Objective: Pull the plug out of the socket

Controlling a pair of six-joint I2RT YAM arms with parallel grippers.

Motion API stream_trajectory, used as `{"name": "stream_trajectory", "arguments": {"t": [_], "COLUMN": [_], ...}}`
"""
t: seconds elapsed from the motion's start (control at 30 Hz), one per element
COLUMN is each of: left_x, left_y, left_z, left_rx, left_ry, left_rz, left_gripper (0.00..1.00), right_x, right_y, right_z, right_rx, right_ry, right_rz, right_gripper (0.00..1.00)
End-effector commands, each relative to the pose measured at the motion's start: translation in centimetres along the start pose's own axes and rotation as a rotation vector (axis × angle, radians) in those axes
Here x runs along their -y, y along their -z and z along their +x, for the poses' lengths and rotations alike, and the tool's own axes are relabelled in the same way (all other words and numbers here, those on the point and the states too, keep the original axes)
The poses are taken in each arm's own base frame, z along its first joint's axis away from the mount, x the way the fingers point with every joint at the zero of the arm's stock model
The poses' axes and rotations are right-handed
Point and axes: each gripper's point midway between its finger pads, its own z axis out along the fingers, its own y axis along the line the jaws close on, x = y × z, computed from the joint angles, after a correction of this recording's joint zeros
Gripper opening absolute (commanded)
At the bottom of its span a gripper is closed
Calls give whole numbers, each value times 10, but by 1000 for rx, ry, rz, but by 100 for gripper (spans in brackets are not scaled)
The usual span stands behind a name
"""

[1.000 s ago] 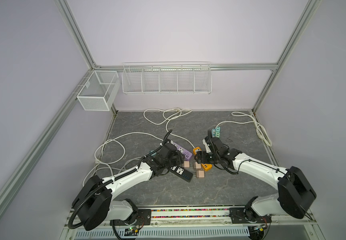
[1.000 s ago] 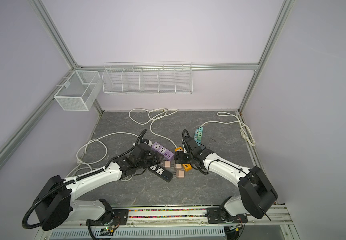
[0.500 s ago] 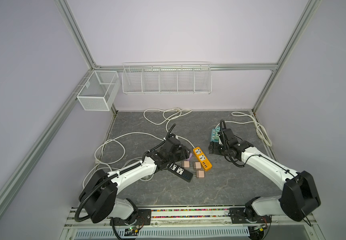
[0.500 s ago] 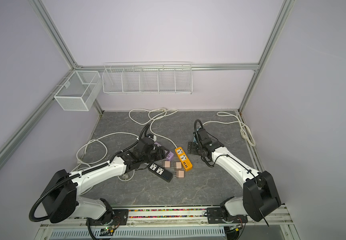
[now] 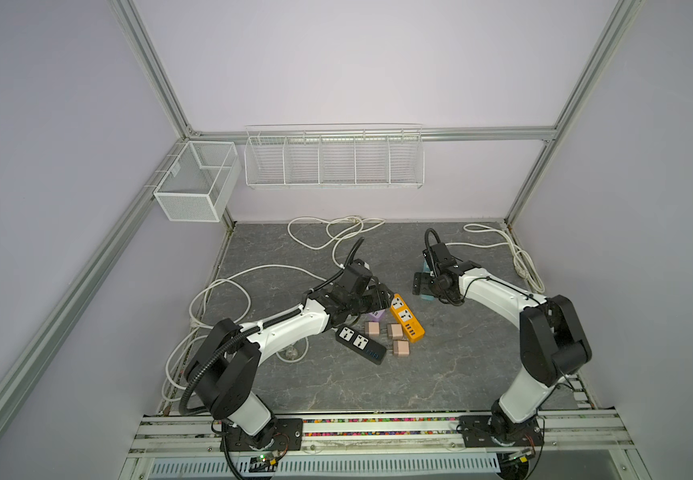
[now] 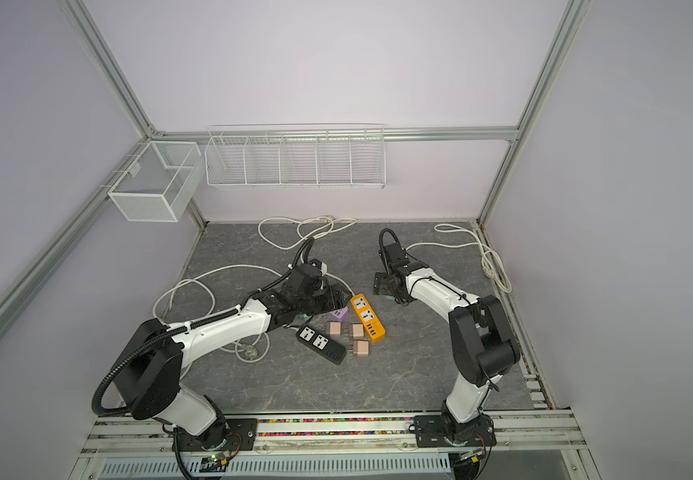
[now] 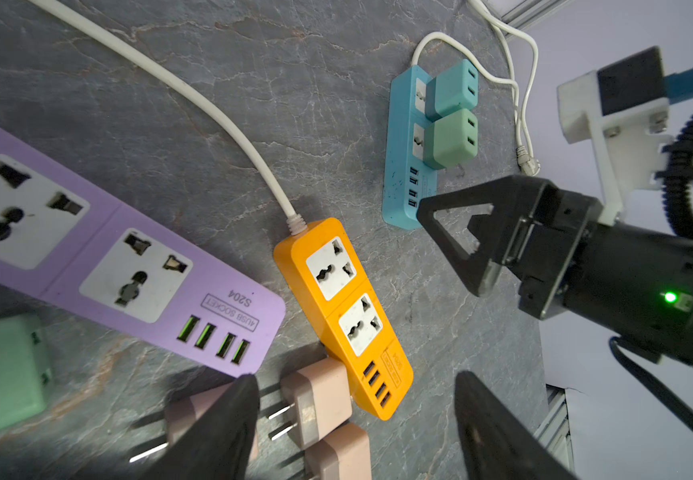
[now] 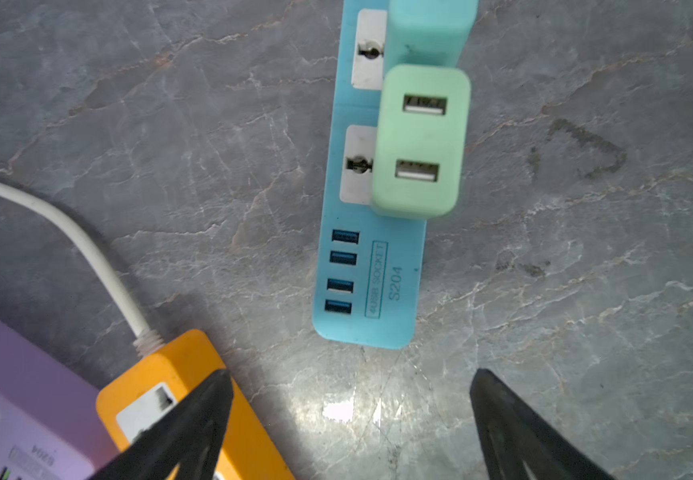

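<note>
The green plug (image 8: 419,141) is seated in the blue strip (image 8: 372,286); the right gripper (image 8: 349,376), wide open and empty near it, should be centred across its sides, closed, then drawn straight off; the left gripper (image 7: 355,378) is seen open, empty.

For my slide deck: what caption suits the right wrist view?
Open right gripper poised near the blue power strip, green charger plugged in.

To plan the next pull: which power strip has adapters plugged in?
The blue strip, carrying a teal adapter and a green adapter. The purple strip, orange strip and black strip show only empty sockets.
</note>
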Motion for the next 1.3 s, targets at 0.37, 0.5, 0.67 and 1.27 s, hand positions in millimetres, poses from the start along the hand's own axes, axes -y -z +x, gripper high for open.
{"name": "stream_trajectory", "arguments": {"t": [0.37,0.5,0.67,1.27], "left_x": [13,12,12,11], "left_y": [-15,-17,-18,-16], "left_z": [-13,-12,-13,-15], "left_rx": [7,4,6,8], "left_ry": [-15,-16,-16,-13], "left_rz": [44,41,40,29], "left_gripper": [79,83,86,99], "right_x": [8,9,9,20], "right_y": [-41,-49,-57,-48], "right_z": [-12,-14,-16,0], "right_rx": [-11,-15,-22,-49], "right_ry": [-77,-71,-58,-16], "right_rz": [75,84,99,113], "right_gripper": [94,86,78,53]}}
